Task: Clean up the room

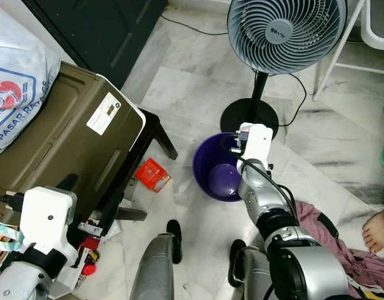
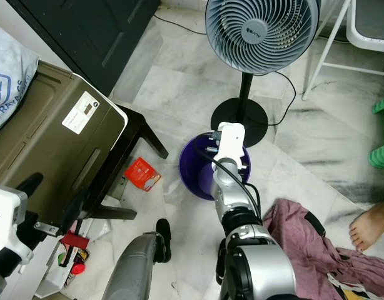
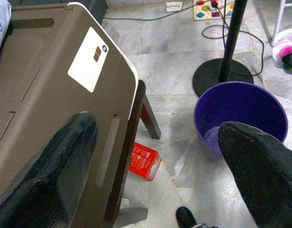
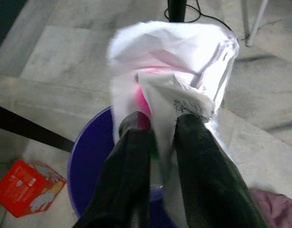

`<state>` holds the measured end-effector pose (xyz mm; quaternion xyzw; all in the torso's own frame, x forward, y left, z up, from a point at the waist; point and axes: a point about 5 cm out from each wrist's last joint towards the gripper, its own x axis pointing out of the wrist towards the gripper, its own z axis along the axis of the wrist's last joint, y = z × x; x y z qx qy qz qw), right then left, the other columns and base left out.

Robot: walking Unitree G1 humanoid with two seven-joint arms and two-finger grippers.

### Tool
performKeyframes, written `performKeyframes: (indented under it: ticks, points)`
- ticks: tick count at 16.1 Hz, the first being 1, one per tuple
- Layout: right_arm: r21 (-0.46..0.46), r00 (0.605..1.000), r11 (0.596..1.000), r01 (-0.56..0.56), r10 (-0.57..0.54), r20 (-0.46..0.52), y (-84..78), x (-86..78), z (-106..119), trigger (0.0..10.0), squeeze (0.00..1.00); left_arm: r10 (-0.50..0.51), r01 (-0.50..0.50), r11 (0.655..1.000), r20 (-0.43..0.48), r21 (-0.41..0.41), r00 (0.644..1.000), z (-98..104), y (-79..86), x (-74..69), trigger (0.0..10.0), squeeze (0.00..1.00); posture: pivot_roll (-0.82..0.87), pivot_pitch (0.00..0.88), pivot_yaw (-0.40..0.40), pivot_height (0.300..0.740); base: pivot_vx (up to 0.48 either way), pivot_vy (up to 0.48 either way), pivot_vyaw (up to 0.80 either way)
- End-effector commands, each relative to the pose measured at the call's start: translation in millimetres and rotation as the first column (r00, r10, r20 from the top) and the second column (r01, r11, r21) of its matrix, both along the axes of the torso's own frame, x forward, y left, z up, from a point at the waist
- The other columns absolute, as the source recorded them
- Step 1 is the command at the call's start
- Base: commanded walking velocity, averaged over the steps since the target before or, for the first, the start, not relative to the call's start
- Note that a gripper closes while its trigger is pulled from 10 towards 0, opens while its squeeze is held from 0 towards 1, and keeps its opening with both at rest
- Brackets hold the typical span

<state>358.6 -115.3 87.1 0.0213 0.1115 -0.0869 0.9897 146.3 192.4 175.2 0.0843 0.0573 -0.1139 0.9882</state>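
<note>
Right gripper (image 4: 162, 142) clamps crumpled white plastic wrapper (image 4: 174, 61) above round purple plastic bin (image 1: 218, 169).
Light wrapper could drift past the rim (left gripper (image 3: 155, 156) gapes idle).

Grey pedestal fan (image 1: 286, 25) on black round base (image 1: 249, 116), cord trailing over marble floor (image 1: 192, 81). Olive-brown plastic crate (image 1: 60, 134) with white label, resting on dark low table (image 1: 156, 128). Printed white sack (image 1: 14, 78) on top of crate. White chair legs (image 1: 333, 59) behind fan. A person's bare foot (image 1: 378, 230) at floor edge.
</note>
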Motion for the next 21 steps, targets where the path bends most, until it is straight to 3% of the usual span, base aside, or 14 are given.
performKeyframes:
  ticks: [1,9,12,14,17,19,20,21]
  points:
    - [0.026,1.000,0.999,-0.019,0.020,-0.019,9.0,-2.8,-5.3,10.0,1.00,0.028,-0.028,0.999,-0.019,0.021,0.999,-1.6,4.7,-2.3,10.0,0.00,0.36,0.404,0.161,0.740,0.000,0.000,0.00]
    - [0.019,0.998,0.998,-0.056,0.056,0.020,10.3,1.5,1.8,10.0,1.00,0.037,-0.037,0.999,0.019,-0.011,0.999,-5.1,-2.8,12.2,10.0,0.00,0.32,0.351,0.131,0.740,0.000,0.000,0.00]
    - [0.004,0.987,0.988,-0.155,0.155,0.039,16.3,-6.2,-2.0,10.0,1.00,0.087,-0.081,0.994,0.087,-0.074,0.992,-2.3,-9.0,31.4,10.0,0.00,0.24,0.285,0.078,0.740,0.000,0.000,0.00]
    - [-0.049,0.971,0.972,-0.229,0.232,0.058,13.9,-27.4,-10.2,10.0,1.00,0.096,-0.084,0.991,0.115,-0.109,0.989,-5.8,-17.5,43.0,10.0,0.00,0.19,0.243,0.053,0.740,0.000,0.000,0.00]
    - [-0.141,0.953,0.952,-0.272,0.286,0.096,-6.2,-49.4,-6.5,10.0,1.00,0.081,-0.052,0.986,0.180,-0.159,0.980,-6.5,-32.8,67.5,10.0,0.00,0.13,0.174,0.008,0.740,0.000,0.000,0.00]
    - [-0.190,0.938,0.941,-0.281,0.311,0.153,-19.7,-48.7,8.4,10.0,1.00,0.111,-0.073,0.982,0.219,-0.175,0.969,-4.6,-34.3,83.3,10.0,0.00,0.10,0.126,-0.021,0.740,0.000,0.000,0.00]
    - [-0.204,0.927,0.934,-0.294,0.331,0.179,-26.1,-47.6,16.4,10.0,0.15,0.127,-0.083,0.980,0.238,-0.183,0.963,-4.1,-35.3,90.7,10.0,0.00,0.09,0.088,-0.043,0.740,0.000,0.000,0.00]
    - [-0.197,0.918,0.931,-0.308,0.346,0.197,-28.9,-54.2,23.2,10.0,0.00,0.143,-0.095,0.976,0.255,-0.194,0.956,-3.5,-35.5,92.7,10.0,0.00,0.08,0.068,-0.055,0.740,0.000,0.000,0.00]
